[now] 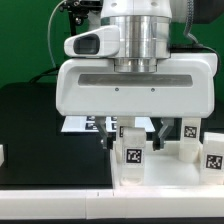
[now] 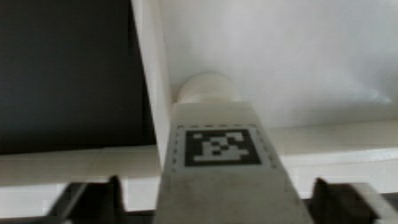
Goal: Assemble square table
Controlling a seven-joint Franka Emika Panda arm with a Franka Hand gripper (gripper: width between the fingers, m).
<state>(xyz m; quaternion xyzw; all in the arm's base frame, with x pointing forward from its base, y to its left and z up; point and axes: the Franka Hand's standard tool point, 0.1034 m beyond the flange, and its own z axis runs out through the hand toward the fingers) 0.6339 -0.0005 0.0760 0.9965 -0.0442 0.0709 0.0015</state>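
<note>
The white square slab (image 1: 175, 185) lies at the exterior view's lower right, and in the wrist view it is the pale surface (image 2: 320, 80). A chunky white leg (image 1: 133, 154) with a black-and-white tag stands upright at the slab's near left corner. My gripper (image 1: 142, 132) hangs right above it. In the wrist view the leg (image 2: 222, 145) sits between my two fingers (image 2: 89, 200), with a gap on each side. The gripper (image 2: 217, 208) is open and straddles the leg without touching it. Two more tagged legs (image 1: 188, 135) (image 1: 213, 155) stand to the exterior view's right.
The marker board (image 1: 85, 123) lies on the black table behind my hand. A long white bar (image 1: 50, 190) runs along the table's front edge. A small white part (image 1: 2, 153) shows at the exterior view's left edge.
</note>
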